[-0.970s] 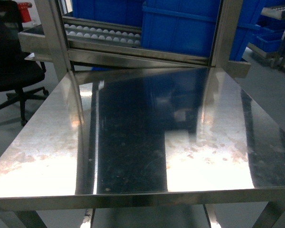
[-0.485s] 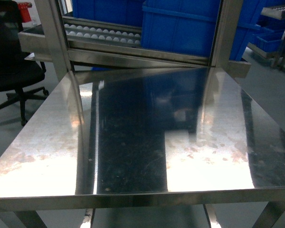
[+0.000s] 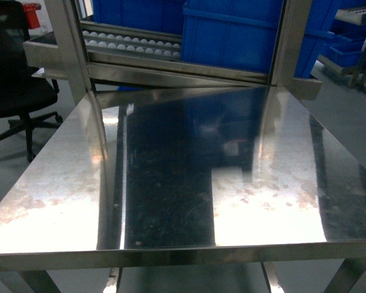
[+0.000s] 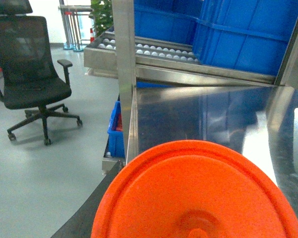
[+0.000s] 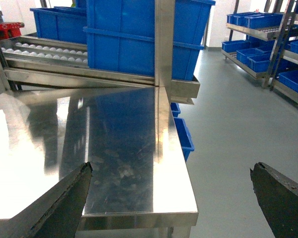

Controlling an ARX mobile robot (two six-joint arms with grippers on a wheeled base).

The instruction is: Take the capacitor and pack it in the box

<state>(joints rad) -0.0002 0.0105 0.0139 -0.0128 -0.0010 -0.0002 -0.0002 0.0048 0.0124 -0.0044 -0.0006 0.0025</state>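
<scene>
Polished steel table (image 3: 171,183) — blue plastic bins (image 3: 232,30)

Your head cam is looking fwd and slanting down over the steel bench (image 3: 171,183) from its near edge, facing the blue bins (image 3: 232,36) at the far edge. Your left wrist cam is sitting off the bench's left side, facing the far-left corner, w/ an orange disc (image 4: 193,193) very near the lens. Your right wrist cam is looking along the right edge. All three are sharing the bench top and bins.
</scene>
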